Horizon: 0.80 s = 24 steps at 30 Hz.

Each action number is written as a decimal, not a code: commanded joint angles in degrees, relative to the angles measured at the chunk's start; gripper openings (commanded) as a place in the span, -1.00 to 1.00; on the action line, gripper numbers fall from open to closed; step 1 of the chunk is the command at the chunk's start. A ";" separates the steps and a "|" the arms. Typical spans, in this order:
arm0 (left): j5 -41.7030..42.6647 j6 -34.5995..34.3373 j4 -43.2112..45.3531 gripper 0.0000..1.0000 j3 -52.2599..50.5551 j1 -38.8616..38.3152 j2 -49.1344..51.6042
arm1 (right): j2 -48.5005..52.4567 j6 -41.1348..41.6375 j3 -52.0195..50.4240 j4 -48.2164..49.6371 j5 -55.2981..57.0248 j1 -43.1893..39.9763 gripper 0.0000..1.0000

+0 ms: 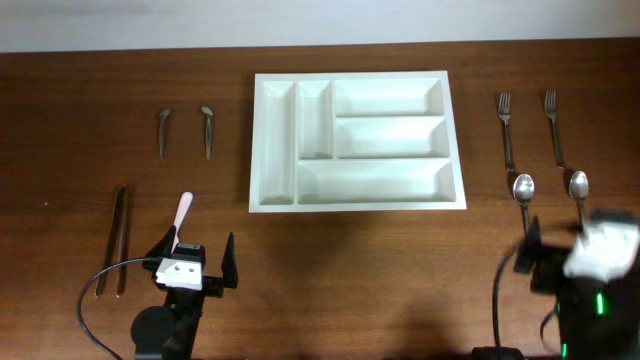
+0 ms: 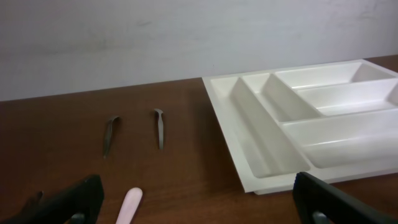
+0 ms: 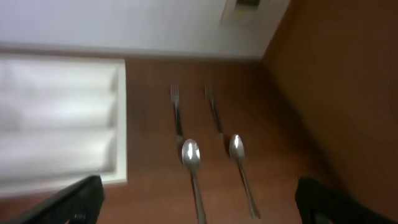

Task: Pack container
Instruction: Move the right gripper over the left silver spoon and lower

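Both grippers are empty with fingers spread: the left gripper [image 1: 197, 258] hovers behind a pale-handled utensil [image 1: 184, 212], the right gripper [image 3: 200, 205] near two spoons [image 1: 523, 190]. The container [image 1: 370, 182] lies mid-table, every compartment bare. Likely hazards: flat cutlery slipping from a shallow pinch; a lifted spoon nudging its neighbour or the forks [image 1: 505, 125] ending just beside the bowls; a carried piece catching the container's raised rim. Bare table [image 1: 350, 270] before the container gives room; its right edge seems near the inner spoon.
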 commanded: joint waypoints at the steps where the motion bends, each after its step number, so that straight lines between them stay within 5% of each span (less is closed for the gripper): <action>1: -0.42 0.92 0.17 0.98 -0.44 0.42 -0.44 | 14.01 -4.42 9.94 -6.73 1.20 -0.39 0.98; 5: -0.42 0.92 0.17 0.98 -0.44 0.42 -0.44 | 30.71 -6.99 26.64 -21.16 1.42 -0.39 0.97; 10: -0.42 0.92 0.17 0.98 -0.44 0.42 -0.44 | 46.01 -3.54 40.44 -27.65 0.63 -0.39 0.97; 16: -0.42 0.92 0.17 0.98 -0.44 0.42 -0.44 | 56.63 -5.64 41.99 -38.86 5.57 -3.21 0.97; 21: -0.42 0.92 0.17 0.98 -0.44 0.42 -0.44 | 59.93 -12.50 41.81 -38.47 -9.25 -10.45 0.97; 24: -0.42 0.92 0.17 0.98 -0.44 0.42 -0.44 | 61.48 -13.09 41.77 -37.92 -9.09 -15.47 0.97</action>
